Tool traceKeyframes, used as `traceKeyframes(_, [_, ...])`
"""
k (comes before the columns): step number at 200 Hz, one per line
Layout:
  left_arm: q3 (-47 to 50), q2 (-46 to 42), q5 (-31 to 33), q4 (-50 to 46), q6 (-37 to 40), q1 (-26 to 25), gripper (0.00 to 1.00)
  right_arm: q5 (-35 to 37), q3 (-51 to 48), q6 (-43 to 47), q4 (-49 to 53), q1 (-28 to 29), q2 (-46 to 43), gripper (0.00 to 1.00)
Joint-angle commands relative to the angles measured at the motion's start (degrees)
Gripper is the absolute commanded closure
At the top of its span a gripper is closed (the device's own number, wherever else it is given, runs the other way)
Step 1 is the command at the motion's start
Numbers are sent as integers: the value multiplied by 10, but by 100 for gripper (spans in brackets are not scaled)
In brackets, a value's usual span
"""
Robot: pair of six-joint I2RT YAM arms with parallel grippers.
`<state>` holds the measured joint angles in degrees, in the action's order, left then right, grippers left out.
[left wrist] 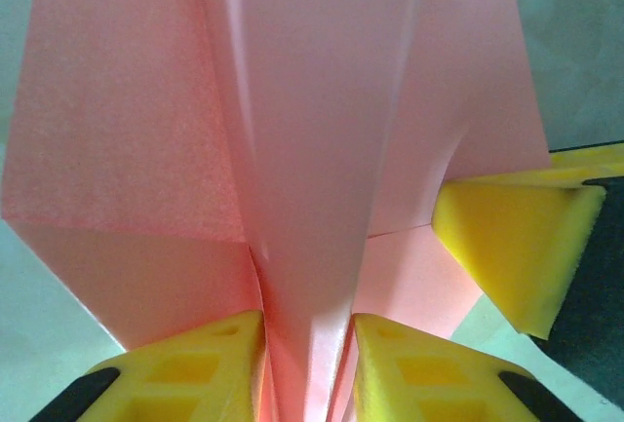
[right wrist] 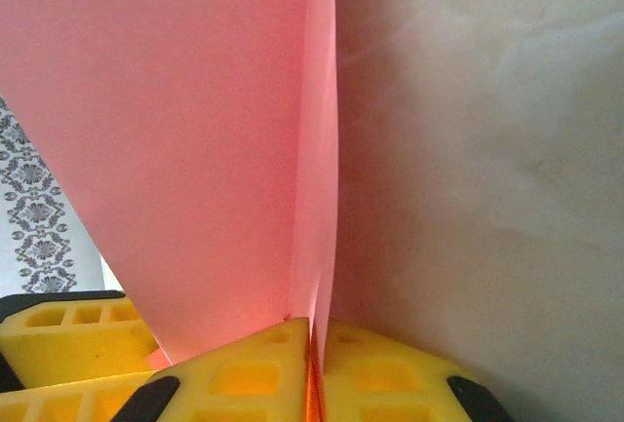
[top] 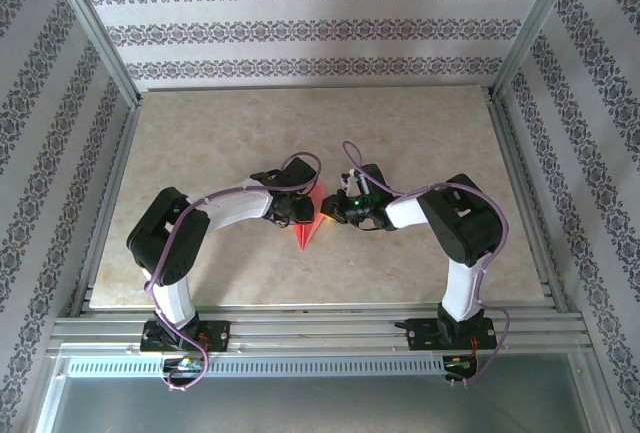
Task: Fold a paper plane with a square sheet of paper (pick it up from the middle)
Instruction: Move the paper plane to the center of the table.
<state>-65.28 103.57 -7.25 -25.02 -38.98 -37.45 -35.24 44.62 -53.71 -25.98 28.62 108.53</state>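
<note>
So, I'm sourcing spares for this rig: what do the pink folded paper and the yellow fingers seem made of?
The paper plane: thin matte paper, apparently; it holds sharp creases and shows a fine grain, with slight sheen along the folds. The yellow fingers: moulded plastic or dense foam, unclear which; matte, faintly porous faces, recessed pockets.

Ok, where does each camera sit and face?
Top external: above and behind the robot, looking down at the table; the left arm and right arm meet over the pink paper.
Left wrist: on the left arm, looking along the left end effector at the paper's folds.
Right wrist: on the right arm, looking along the right end effector, shut on the paper.
Shared: the paper, in all three.
</note>
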Motion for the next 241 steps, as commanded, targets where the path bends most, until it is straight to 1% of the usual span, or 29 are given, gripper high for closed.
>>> traceKeyframes(1, [-17, 15, 0, -26, 8, -9, 71, 0, 9, 2, 2, -1, -6, 88])
traceKeyframes(57, [-25, 27, -1, -28, 7, -11, 71, -2, 8, 0, 1, -1, -6, 88])
traceKeyframes(90, [-27, 22, 7, -34, 7, -12, 79, 0, 7, 0, 1, -3, -11, 87])
traceKeyframes(108, [-27, 13, 15, -43, 9, -11, 83, 2, 5, 0, 3, -5, -21, 82])
traceKeyframes(126, [-26, 7, 24, -52, 13, -10, 87, 11, 0, 7, 14, -11, -41, 72])
traceKeyframes(151, [-25, -2, 37, -70, 23, -8, 89, 35, -16, 19, 32, -27, -83, 63])
traceKeyframes(202, [-48, -10, 77, -132, 63, 2, 89, 109, -52, 59, 92, -59, -168, 56])
traceKeyframes(217, [-56, -1, 75, -136, 68, 2, 88, 134, -53, 70, 113, -60, -185, 51])
traceKeyframes(229, [-63, 11, 71, -138, 68, 3, 85, 148, -56, 73, 123, -60, -196, 47])
traceKeyframes(241, [-69, 23, 65, -139, 66, 3, 84, 154, -58, 75, 127, -60, -202, 46])
